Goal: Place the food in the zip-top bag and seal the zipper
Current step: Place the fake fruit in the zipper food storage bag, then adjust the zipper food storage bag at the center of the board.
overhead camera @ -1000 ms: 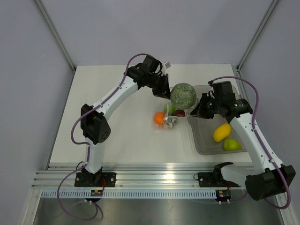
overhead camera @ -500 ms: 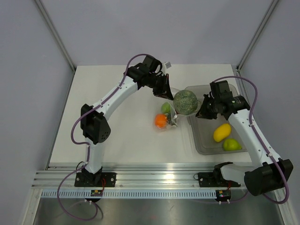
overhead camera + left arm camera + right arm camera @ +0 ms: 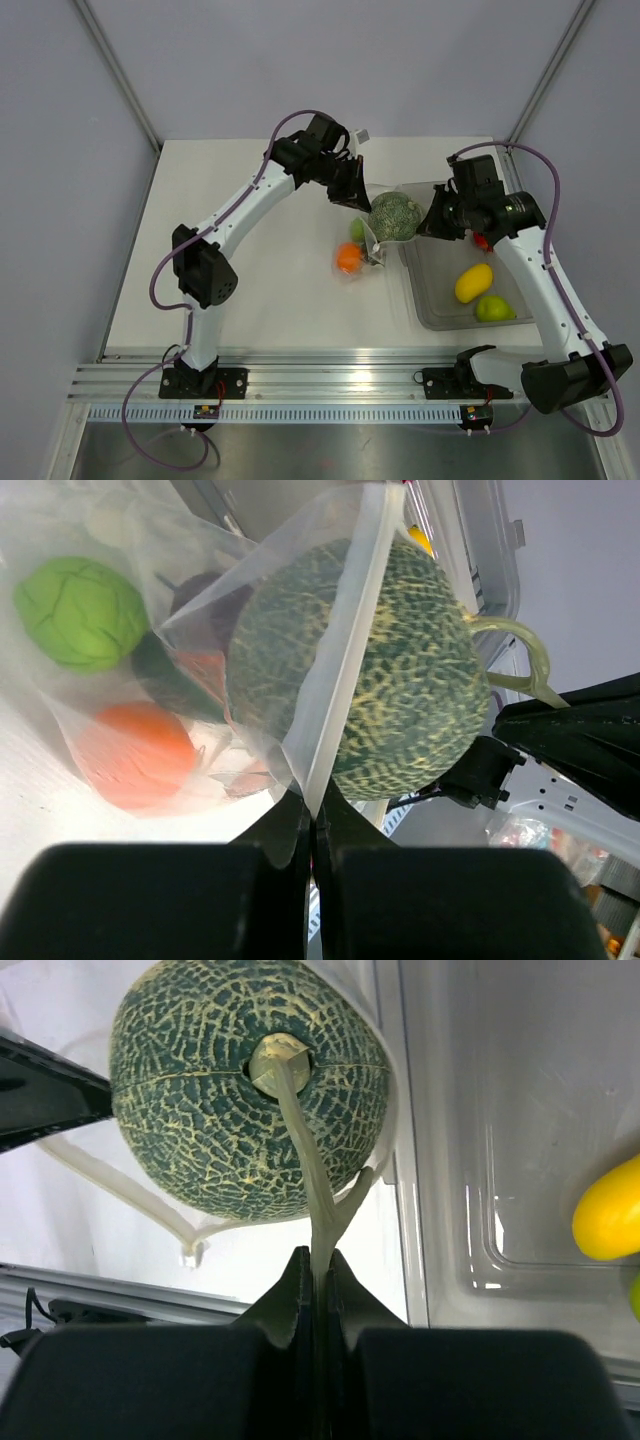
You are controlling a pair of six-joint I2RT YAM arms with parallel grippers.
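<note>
The netted green melon [image 3: 392, 216] sits halfway into the mouth of the zip-top bag [image 3: 362, 245], which lies on the table. My right gripper [image 3: 430, 222] is shut on the melon's pale stem [image 3: 310, 1190]. My left gripper [image 3: 358, 200] is shut on the zipper rim [image 3: 340, 670] and holds the mouth up. Inside the bag are an orange [image 3: 135, 755], a green round [image 3: 80, 612] and a dark red ball [image 3: 205, 605]. In the right wrist view the melon [image 3: 245, 1090] fills the bag's rim.
A grey translucent tub [image 3: 455, 300] stands right of the bag and holds a yellow lemon-like fruit [image 3: 473, 282] and a green one [image 3: 492, 308]. A small red object [image 3: 483, 240] lies under the right arm. An aluminium rail runs along the near table edge.
My right gripper has risen a little, with the melon still in the bag's mouth. The bag with the orange has shifted slightly. The left gripper has kept its hold on the rim.
</note>
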